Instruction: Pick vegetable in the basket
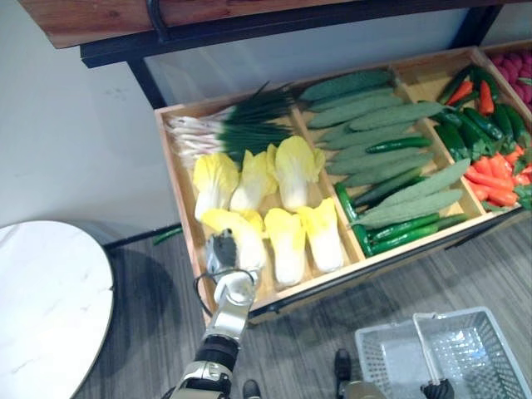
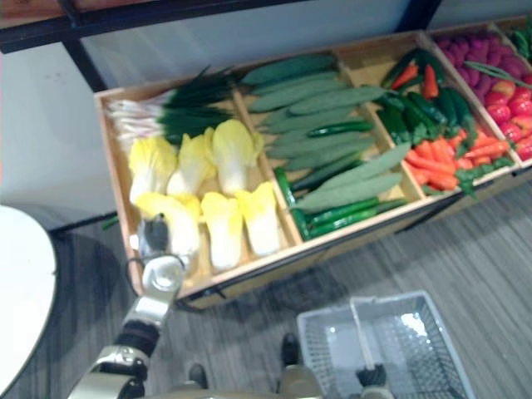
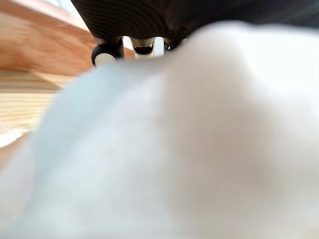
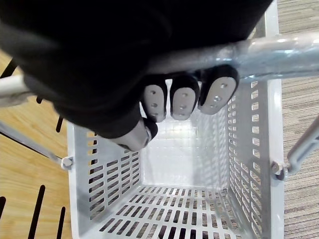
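The left robot hand [image 1: 222, 252] rests on the napa cabbage [image 1: 249, 239] in the front row of the wooden crate's [image 1: 173, 158] left compartment, nearest the crate's front-left corner. Its fingers are masked by the pale head, so the grasp cannot be determined. The right robot hand [image 4: 182, 102] is curled round the handle [image 4: 284, 52] of the empty basket [image 4: 251, 149], held in front of the crate toward its right. Probable faults: the smooth, rounded head may slip from a shallow grasp, the adjacent cabbage [image 1: 287, 241] may be dragged along, and the load may strike the crate's front wall during lift-out. The eye views give the left hand's position within the crate. The left wrist view adds how closely the cabbage sits against that hand, and the right wrist view adds the handle grip and the bare basket interior.
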Tool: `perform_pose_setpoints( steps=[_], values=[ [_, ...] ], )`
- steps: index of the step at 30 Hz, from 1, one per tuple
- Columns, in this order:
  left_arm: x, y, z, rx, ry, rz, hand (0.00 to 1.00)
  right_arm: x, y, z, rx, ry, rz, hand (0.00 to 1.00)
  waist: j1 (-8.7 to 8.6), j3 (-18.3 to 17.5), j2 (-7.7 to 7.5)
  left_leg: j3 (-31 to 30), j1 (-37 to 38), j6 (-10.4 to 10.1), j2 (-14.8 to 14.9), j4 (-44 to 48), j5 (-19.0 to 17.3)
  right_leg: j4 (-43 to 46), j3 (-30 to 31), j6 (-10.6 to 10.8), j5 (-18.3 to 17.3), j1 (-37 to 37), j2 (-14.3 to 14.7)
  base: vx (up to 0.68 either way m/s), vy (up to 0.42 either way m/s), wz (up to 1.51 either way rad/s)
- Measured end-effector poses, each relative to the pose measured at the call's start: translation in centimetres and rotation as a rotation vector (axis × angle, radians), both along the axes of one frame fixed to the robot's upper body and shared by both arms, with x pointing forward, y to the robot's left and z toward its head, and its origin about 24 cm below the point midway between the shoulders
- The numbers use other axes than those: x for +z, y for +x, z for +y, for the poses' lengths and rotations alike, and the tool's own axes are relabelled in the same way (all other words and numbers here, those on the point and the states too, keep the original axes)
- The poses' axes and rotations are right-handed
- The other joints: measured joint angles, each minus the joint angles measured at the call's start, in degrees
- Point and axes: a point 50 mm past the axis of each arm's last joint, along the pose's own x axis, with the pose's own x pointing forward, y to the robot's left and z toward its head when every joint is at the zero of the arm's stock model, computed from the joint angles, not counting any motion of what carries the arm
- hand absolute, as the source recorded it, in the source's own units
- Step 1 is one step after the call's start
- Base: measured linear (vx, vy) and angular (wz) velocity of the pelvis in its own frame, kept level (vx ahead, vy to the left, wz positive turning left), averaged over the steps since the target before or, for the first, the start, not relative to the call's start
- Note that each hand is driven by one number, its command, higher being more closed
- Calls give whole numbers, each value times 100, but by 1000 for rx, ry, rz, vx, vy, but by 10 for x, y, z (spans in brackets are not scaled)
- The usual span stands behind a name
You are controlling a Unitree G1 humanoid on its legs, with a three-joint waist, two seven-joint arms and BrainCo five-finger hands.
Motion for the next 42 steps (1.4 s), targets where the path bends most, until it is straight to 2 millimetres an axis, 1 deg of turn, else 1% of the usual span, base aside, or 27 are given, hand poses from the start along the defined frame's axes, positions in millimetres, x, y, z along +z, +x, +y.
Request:
perform_pose_setpoints(
  steps=[4, 6, 11, 13, 16, 21, 24, 25, 30, 34, 36, 42],
  values=[
    [12, 1, -2, -15, 73, -44, 100, 0, -1, 0, -2, 1, 3, 100, -3, -67, -4, -81, -54, 19, 3, 7, 59, 29, -91, -1, 2, -3, -8, -45, -16, 11],
    [15, 1, -3, -18, 75, -60, 100, -1, -4, 0, -4, 2, 9, 100, 2, -152, -5, -119, -64, 19, 3, 5, 69, 34, -107, 2, 6, -3, -8, -49, -15, 6],
    [26, 2, -5, -27, 131, -105, 100, -2, -10, 1, -7, 7, 25, 100, 53, -339, -21, -129, -62, 15, 3, -25, 116, 31, -109, 19, 18, -4, -8, -42, -13, 1],
    [29, 2, -6, -31, 136, -118, 100, -3, -14, 2, -26, 15, 28, 100, 111, -395, -36, -129, -58, 15, 3, -98, 169, 10, -111, 29, 26, -9, -1, 0, 0, 0],
    [30, 1, -9, -37, 125, -123, 100, -6, -20, 7, -53, 32, 35, 100, 133, -450, -103, -135, -53, 17, 10, -128, 186, 4, -121, 30, 27, -8, 8, 0, 0, 0],
    [31, 0, -9, -43, 161, -128, 100, -8, -23, 13, -71, 50, 37, 100, 131, -528, -218, -119, -17, 18, -4, -201, 188, -3, -119, 36, 31, -9, 0, 10, 1, 0],
    [35, 0, -9, -40, 163, -145, 100, -8, -24, 14, -72, 50, 37, 100, 132, -544, -244, -107, 11, 18, -7, -220, 188, -4, -118, 37, 32, -8, -1, 46, 6, -1],
    [36, 1, -9, -41, 171, -150, 0, -8, -23, 14, -63, 47, 38, 100, 133, -544, -244, -99, 23, 18, -10, -229, 188, -4, -115, 38, 33, -8, -2, 24, 3, -4],
    [36, 0, -10, -45, 198, -149, 0, -7, -19, 14, -48, 42, 32, 100, 134, -544, -244, -84, 42, 18, -15, -238, 188, -4, -108, 44, 37, -3, -6, 4, 0, -1],
    [31, -2, -9, -47, 198, -117, 0, -7, -19, 14, -49, 42, 32, 100, 132, -544, -244, -87, 43, 21, -17, -231, 189, -5, -106, 57, 47, -3, -9, 0, 0, 0],
    [24, -7, -9, -59, 199, -88, 0, -7, -20, 14, -49, 42, 32, 100, 131, -544, -243, -100, 42, 21, -22, -226, 190, -7, -105, 58, 47, -3, -14, 0, 0, 0],
    [2, -23, -20, -148, 200, 5, 0, -7, -19, 14, -47, 40, 31, 100, 134, -545, -241, -115, 40, 24, -43, -229, 191, -11, -109, 58, 47, -1, -33, 0, 0, 0]
  ],
)
